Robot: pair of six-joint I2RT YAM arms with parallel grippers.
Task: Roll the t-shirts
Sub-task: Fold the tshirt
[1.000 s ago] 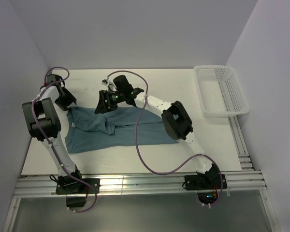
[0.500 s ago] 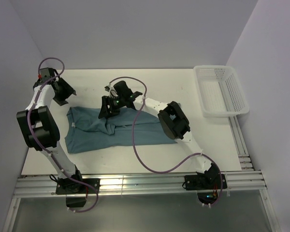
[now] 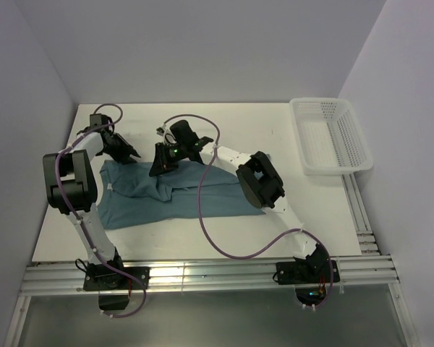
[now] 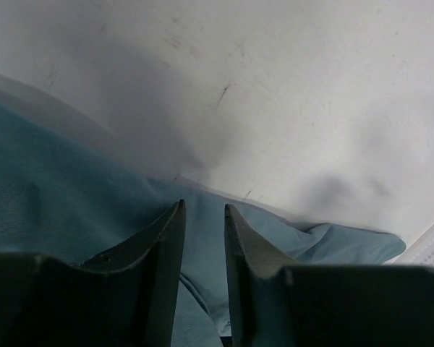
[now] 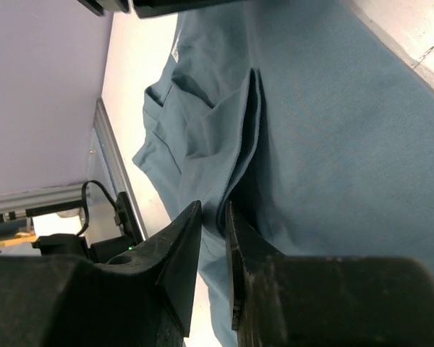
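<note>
Teal shirt point(image 3: 175, 194) lay flat, creased and unrolled on the bench point(image 3: 260, 130). Left claw point(image 3: 129, 154) and right claw point(image 3: 158, 167) sat at its upper edge, slim gaps showing; pinching unclear.

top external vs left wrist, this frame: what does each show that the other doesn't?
Only top external: both arms whole, the right gripper at the shirt's far edge, the whole t-shirt lying spread with a bunched fold near its middle, and the white mesh basket at the far right.
Only left wrist: the left gripper close up, its jaws a narrow gap apart, with cloth showing through the gap.
Both: the teal cloth's far edge, the bare white table, and the left gripper at the shirt's far left corner.
</note>
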